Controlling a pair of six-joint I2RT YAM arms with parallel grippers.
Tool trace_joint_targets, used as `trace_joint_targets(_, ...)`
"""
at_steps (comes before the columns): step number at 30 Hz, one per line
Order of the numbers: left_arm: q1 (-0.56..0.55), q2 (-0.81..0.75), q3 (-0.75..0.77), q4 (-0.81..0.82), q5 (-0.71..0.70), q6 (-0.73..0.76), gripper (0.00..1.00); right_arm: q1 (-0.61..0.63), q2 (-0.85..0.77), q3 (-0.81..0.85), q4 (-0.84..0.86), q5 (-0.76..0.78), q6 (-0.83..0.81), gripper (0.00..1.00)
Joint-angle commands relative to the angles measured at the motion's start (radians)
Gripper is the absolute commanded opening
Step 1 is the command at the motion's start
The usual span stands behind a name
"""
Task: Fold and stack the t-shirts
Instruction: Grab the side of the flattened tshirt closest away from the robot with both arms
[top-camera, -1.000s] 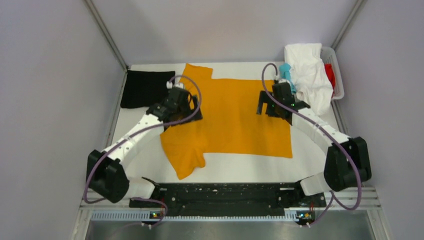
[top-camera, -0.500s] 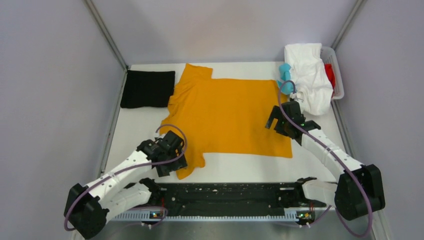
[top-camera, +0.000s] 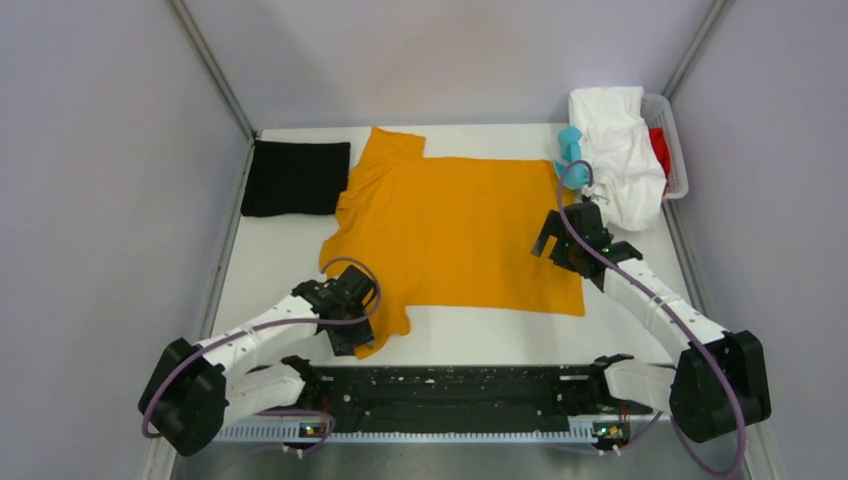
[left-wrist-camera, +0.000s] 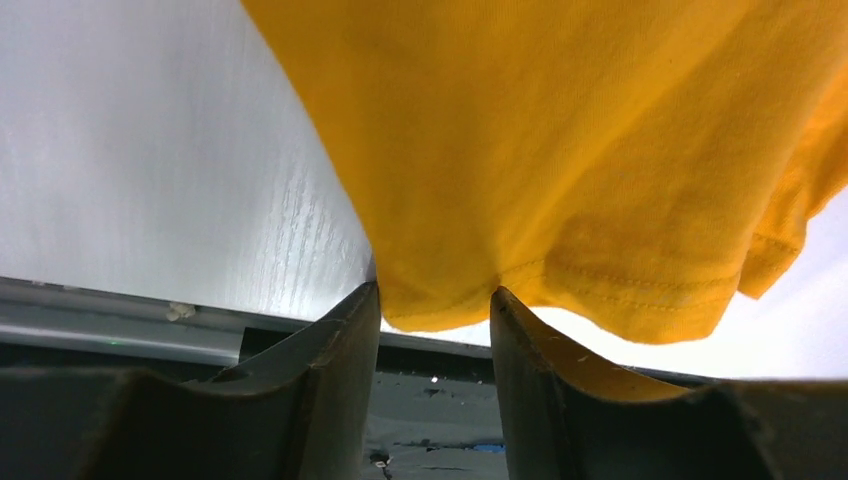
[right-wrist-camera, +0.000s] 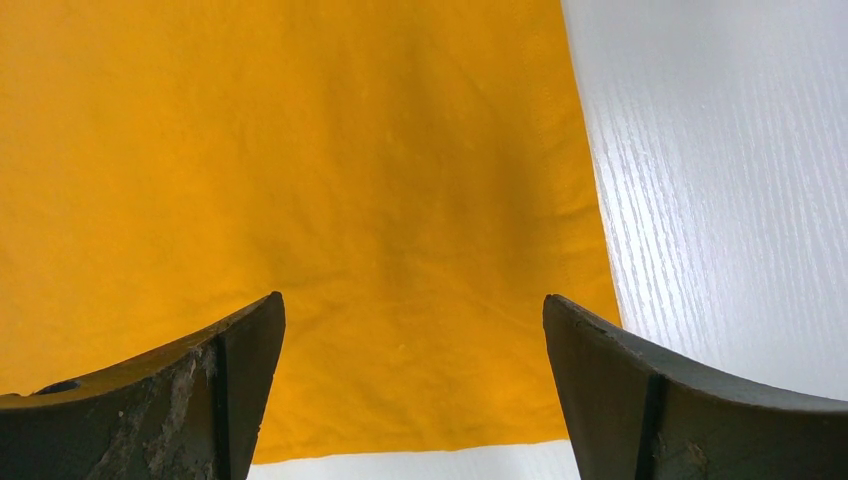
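One mustard-orange t-shirt (top-camera: 455, 235) spread flat mid-counter (top-camera: 270, 270), plain, lightly wrinkled, collar end left, near sleeve hanging toward the front edge. Left fingers (left-wrist-camera: 350, 330) narrowed around that sleeve's stitched hem, cloth in the gap; clamped or not, cannot tell. Right fingers (right-wrist-camera: 240, 350) wide apart over the bottom hem's near corner. Folded black t-shirt (top-camera: 295, 178) just beside the far sleeve. White (top-camera: 620, 150), teal (top-camera: 570, 140) and red (top-camera: 660, 150) t-shirts heaped at basket (top-camera: 682, 165), far right.

This is a robotics lab cell rather than a home: plain grey panels (top-camera: 100, 150) on aluminium posts (top-camera: 212, 70) wall in a white table (top-camera: 270, 265). A black mounting rail (top-camera: 450, 385) lies on the near side of the right gripper (top-camera: 548, 238), and a white laundry basket (top-camera: 681, 165) stands just beyond it.
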Motion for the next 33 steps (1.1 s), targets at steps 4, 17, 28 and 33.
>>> trace_joint_targets(4,-0.004,0.078,-0.017,0.112,-0.009,0.006,0.38,-0.007,-0.069,-0.022,0.005,0.045,0.011,0.99)
trace_joint_targets(17,-0.006,0.032,0.002,0.039,0.011,0.006,0.0,-0.073,-0.269,-0.18,-0.238,0.117,0.256,0.98)
trace_joint_targets(28,-0.014,-0.033,-0.035,-0.019,0.089,-0.038,0.0,-0.074,-0.379,-0.35,-0.217,0.064,0.364,0.71)
trace_joint_targets(33,-0.015,-0.031,-0.024,-0.028,0.084,-0.038,0.0,-0.076,-0.378,-0.383,-0.142,0.067,0.381,0.54)
